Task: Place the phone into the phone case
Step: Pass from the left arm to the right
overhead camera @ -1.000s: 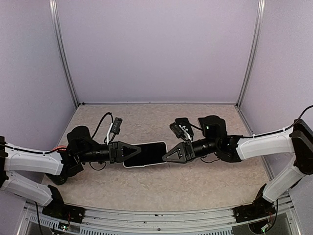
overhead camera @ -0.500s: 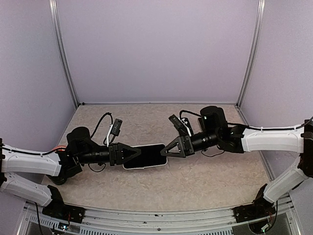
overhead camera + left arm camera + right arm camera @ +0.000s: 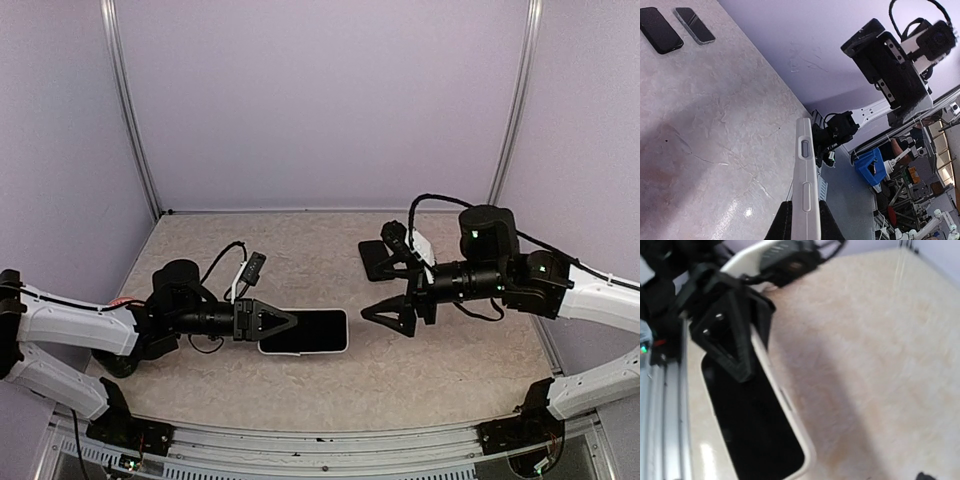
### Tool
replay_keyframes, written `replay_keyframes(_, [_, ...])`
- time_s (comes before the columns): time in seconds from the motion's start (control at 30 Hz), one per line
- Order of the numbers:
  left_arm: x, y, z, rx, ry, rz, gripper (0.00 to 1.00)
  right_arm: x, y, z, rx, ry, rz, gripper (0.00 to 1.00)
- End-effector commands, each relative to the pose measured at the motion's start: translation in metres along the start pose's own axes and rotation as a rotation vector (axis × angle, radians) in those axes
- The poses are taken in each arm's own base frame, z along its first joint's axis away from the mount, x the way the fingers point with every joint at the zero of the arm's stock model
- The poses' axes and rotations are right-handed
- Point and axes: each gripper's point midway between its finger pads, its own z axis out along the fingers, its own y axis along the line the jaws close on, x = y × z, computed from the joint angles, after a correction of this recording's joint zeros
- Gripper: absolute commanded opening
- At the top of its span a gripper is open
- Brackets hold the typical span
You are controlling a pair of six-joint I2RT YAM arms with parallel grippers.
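While the left gripper (image 3: 283, 322) clamped the phone case (image 3: 344, 332), phone (image 3: 308, 331) seemingly seated inside, the right gripper (image 3: 385, 288) hung splayed empty to the right; pressing the corners flush probably came next.

Evenly bright, seemingly from above. Soft shadow under left claw (image 3: 288, 322), glare spot beside it. Blurred throughout at right wrist.

A white phone case (image 3: 303, 352) frames a black phone (image 3: 305, 331). Under the case, the table (image 3: 400, 390) is beige and faintly marbled; the walls (image 3: 320, 100) beyond it are pale lilac.
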Motion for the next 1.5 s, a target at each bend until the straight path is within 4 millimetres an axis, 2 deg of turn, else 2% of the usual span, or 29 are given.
replay_keyframes(0.0, [-0.023, -0.021, 0.008, 0.061, -0.03, 0.004, 0.0, 0.003, 0.005, -0.004, 0.073, 0.011, -0.238, 0.99])
replay_keyframes(0.13, [-0.024, -0.01, 0.011, 0.018, -0.031, -0.033, 0.0, 0.0, 0.015, 0.008, 0.095, 0.033, -0.316, 0.99])
replay_keyframes(0.33, [-0.022, 0.001, 0.015, -0.013, -0.032, -0.082, 0.0, 0.011, 0.028, 0.047, 0.159, 0.141, -0.424, 0.99])
replay_keyframes(0.5, [-0.021, 0.002, 0.017, -0.015, -0.031, -0.091, 0.0, 0.015, 0.038, 0.075, 0.161, 0.191, -0.457, 0.99])
replay_keyframes(0.67, [-0.021, 0.002, 0.016, -0.02, -0.034, -0.097, 0.0, 0.015, 0.045, 0.093, 0.154, 0.201, -0.478, 1.0])
replay_keyframes(0.93, [-0.023, 0.003, 0.015, -0.038, -0.043, -0.103, 0.0, 0.018, 0.059, 0.111, 0.081, 0.205, -0.436, 0.99])
replay_keyframes(1.17, [-0.027, 0.005, 0.013, -0.064, -0.056, -0.103, 0.0, 0.022, 0.055, 0.119, 0.115, 0.222, -0.412, 0.99])
replay_keyframes(1.33, [-0.028, 0.006, 0.013, -0.068, -0.06, -0.106, 0.0, 0.035, 0.054, 0.126, 0.154, 0.26, -0.447, 0.99])
replay_keyframes(1.47, [-0.029, 0.005, 0.014, -0.066, -0.058, -0.106, 0.0, 0.036, 0.048, 0.128, 0.209, 0.269, -0.465, 0.99])
